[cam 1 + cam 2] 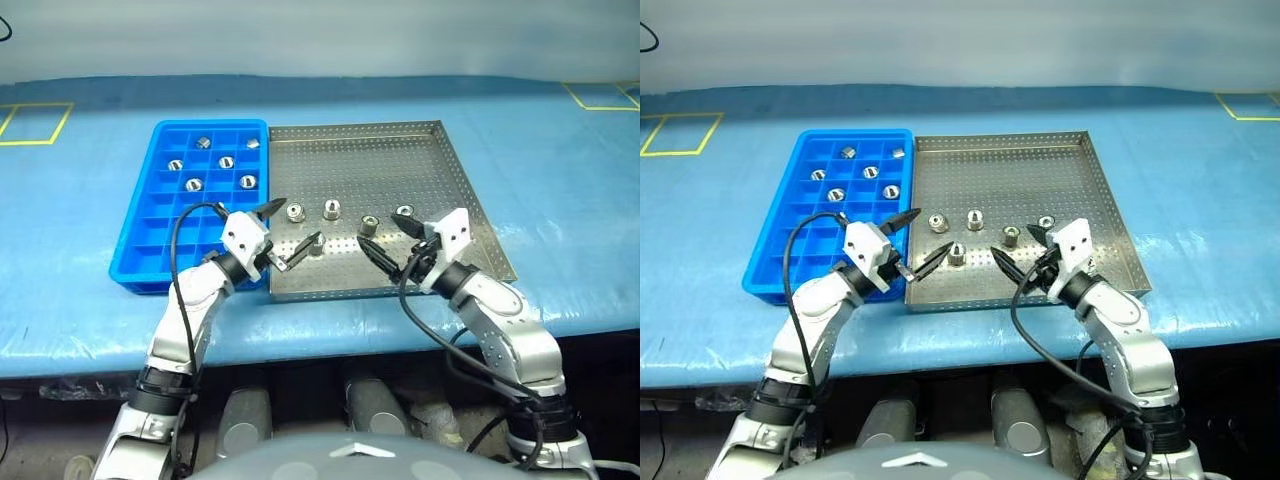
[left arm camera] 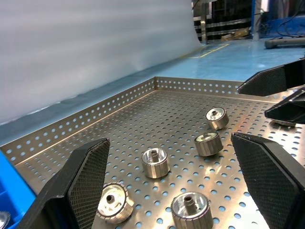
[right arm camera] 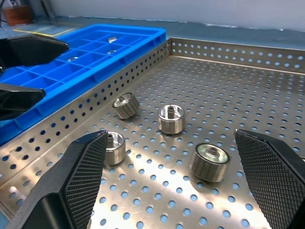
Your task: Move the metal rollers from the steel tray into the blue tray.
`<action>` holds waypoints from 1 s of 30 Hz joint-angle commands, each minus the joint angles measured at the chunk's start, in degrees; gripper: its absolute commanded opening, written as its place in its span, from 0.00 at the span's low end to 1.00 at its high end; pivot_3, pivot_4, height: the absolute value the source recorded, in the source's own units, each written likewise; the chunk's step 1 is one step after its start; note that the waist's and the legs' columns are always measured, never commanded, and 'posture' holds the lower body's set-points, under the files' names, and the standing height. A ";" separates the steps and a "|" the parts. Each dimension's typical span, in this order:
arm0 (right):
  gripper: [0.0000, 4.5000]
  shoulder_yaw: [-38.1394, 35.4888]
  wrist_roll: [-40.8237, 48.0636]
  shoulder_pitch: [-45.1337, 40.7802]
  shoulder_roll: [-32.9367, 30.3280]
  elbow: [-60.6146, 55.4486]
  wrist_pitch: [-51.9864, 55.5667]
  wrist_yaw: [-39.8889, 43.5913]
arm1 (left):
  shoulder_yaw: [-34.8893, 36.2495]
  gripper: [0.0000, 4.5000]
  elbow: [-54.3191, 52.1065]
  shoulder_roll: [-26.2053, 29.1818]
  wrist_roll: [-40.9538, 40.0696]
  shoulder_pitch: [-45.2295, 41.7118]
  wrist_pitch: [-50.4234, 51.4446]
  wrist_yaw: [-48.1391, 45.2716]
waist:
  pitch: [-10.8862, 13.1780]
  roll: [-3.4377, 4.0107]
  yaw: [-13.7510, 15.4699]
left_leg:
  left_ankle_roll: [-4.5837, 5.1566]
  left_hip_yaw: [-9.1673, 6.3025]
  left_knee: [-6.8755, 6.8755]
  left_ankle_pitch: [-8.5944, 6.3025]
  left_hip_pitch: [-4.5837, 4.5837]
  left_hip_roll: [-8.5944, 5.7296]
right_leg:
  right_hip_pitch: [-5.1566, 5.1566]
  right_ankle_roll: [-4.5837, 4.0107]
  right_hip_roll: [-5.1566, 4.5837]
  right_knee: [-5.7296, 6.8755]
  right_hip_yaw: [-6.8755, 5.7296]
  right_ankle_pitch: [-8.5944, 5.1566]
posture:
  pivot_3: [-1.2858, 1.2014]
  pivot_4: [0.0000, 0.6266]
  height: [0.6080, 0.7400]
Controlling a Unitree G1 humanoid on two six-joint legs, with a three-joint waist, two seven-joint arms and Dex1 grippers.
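The steel tray (image 1: 380,160) lies in the middle of the table with several metal rollers on its near half, such as one roller (image 1: 331,209) in a loose row and another (image 1: 316,245) closer to me. The blue tray (image 1: 145,250) sits against its left side and holds several rollers (image 1: 226,162) in its far cells. My left gripper (image 1: 298,222) hovers open over the steel tray's near left corner. My right gripper (image 1: 377,230) hovers open over the near right part. Each gripper is empty, with rollers (image 2: 155,162) (image 3: 171,119) lying ahead of its fingers.
Both trays rest on a blue table cover (image 1: 560,200) that ends in a front edge close to me. Yellow tape marks lie at the far left (image 1: 35,125) and far right (image 1: 600,95). A pale wall runs behind the table.
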 commanded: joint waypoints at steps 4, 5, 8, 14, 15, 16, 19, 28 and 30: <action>0.99 -1.74 0.12 0.91 -0.03 -3.02 -0.17 -1.45 | -0.74 1.00 0.98 -0.14 0.31 -1.55 0.06 -0.61 | 0.00 0.01 -0.39 | 0.00 -0.01 -0.01 0.00 0.01 0.02 | 0.00 0.00 0.03 0.01 0.00 0.00 | 0.48 0.24 1.00; 0.99 -1.76 0.26 0.98 0.04 -3.10 0.18 -1.64 | -1.10 1.00 1.68 0.05 0.96 -1.76 -0.21 -0.71 | 0.00 0.01 -0.43 | 0.00 0.00 -0.01 0.00 0.02 0.02 | 0.00 0.00 0.03 0.02 0.00 0.00 | 0.48 0.24 1.00; 0.99 -1.35 -1.00 1.17 -0.50 -3.05 -0.22 -2.26 | -1.27 1.00 2.39 -0.04 1.45 -1.93 -0.54 -0.64 | 0.00 0.00 -0.59 | 0.00 0.01 0.02 0.00 0.01 0.01 | 0.00 0.00 0.01 0.02 0.01 0.00 | 0.48 0.24 1.00; 0.99 -1.67 0.08 -0.16 0.59 -2.77 0.78 -3.93 | -1.69 1.00 1.97 -0.94 2.02 -1.47 0.33 0.71 | 0.00 0.00 -0.55 | 0.00 -0.01 0.00 0.00 0.01 0.01 | 0.00 0.00 0.01 0.01 0.00 0.00 | 0.49 0.24 1.00; 0.99 -1.77 -0.30 -0.25 1.26 -2.65 0.40 -4.93 | -1.77 1.00 1.85 -1.13 1.88 -1.44 0.45 0.76 | 0.00 0.00 -0.52 | 0.00 0.00 0.00 0.00 0.01 0.01 | 0.00 0.00 0.01 0.01 0.00 0.00 | 0.49 0.24 1.00; 0.99 -1.85 -0.44 -0.37 1.82 -2.55 0.40 -5.76 | -1.80 1.00 1.74 -1.30 1.65 -1.44 0.60 0.79 | 0.00 0.00 -0.51 | 0.00 0.00 0.01 0.00 0.00 0.01 | 0.00 0.00 0.01 0.01 0.00 0.00 | 0.49 0.24 1.00; 0.99 -1.07 -1.10 -0.67 2.21 -2.17 1.28 -6.70 | -2.01 1.00 1.73 -1.32 1.53 -1.66 1.33 0.81 | 0.00 0.00 -0.50 | 0.00 0.00 0.01 0.00 0.00 0.01 | 0.00 0.00 0.01 0.01 0.00 0.00 | 0.49 0.24 1.00; 0.99 -0.41 -2.36 -0.92 1.83 -2.32 2.55 -6.78 | -2.52 1.00 1.69 -2.06 3.01 -3.92 9.84 4.44 | 0.00 0.00 -0.60 | 0.00 0.00 0.01 0.00 0.00 0.00 | 0.00 0.00 0.01 0.01 0.00 0.00 | 0.48 0.24 1.00; 0.99 -0.56 -2.36 -0.54 1.90 -2.47 2.59 -6.78 | -3.29 1.00 1.59 -2.73 3.84 -5.64 12.44 5.43 | 0.00 0.00 -0.55 | 0.00 -0.01 0.01 0.00 0.00 0.00 | 0.00 0.01 0.01 0.01 0.00 0.00 | 0.48 0.24 1.00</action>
